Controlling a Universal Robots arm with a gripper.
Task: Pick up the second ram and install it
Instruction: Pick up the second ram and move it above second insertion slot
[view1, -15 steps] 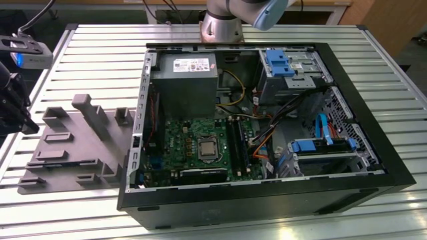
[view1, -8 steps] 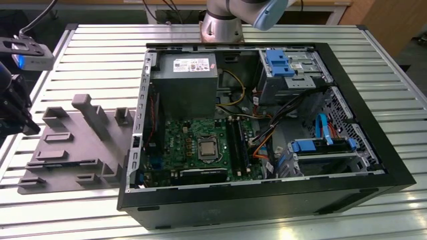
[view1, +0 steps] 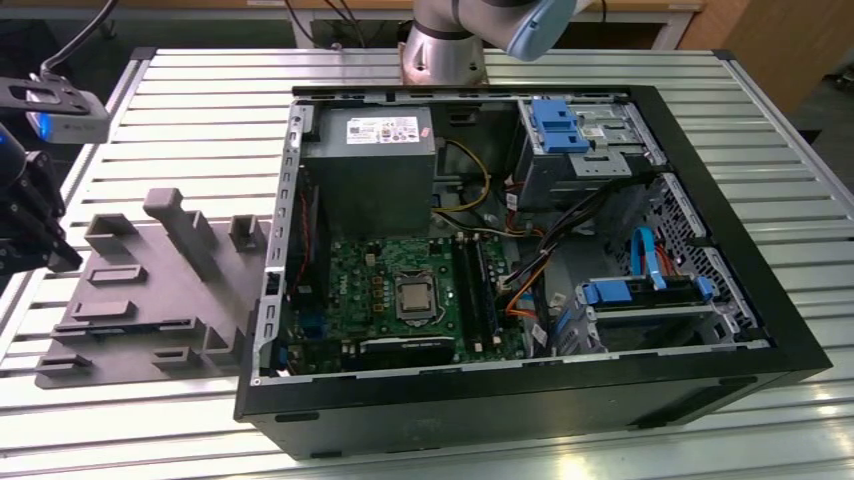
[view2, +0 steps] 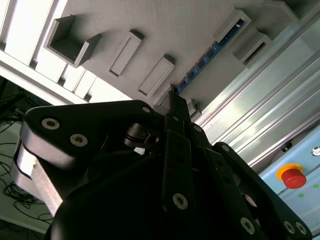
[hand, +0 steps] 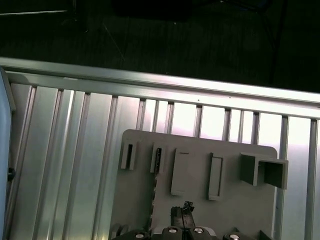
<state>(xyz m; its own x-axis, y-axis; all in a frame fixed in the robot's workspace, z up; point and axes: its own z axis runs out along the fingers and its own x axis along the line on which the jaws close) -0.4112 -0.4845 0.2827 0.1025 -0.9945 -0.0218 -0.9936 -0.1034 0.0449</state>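
Observation:
The second ram (view2: 209, 59) is a thin blue-black stick standing on edge in a slot of the grey holder tray (view2: 165, 25). In the first wrist view the second ram (hand: 157, 162) is a dark line running along the tray (hand: 230, 165). My gripper (view2: 173, 96) hovers above the tray, its fingertips close to one end of the stick without touching it. The fingers look shut with nothing between them, as the gripper (hand: 182, 210) also appears in the first wrist view. In the exterior view the gripper (view1: 40, 255) hangs over the holder tray (view1: 147, 300) at its left end.
An open computer case (view1: 534, 400) lies at the exterior view's right of the tray, with a green motherboard (view1: 400, 290), long black slots (view1: 470, 285), a grey power supply (view1: 367, 165) and blue drive brackets (view1: 561, 125). A red button (view2: 293, 177) sits beyond the slatted table's edge.

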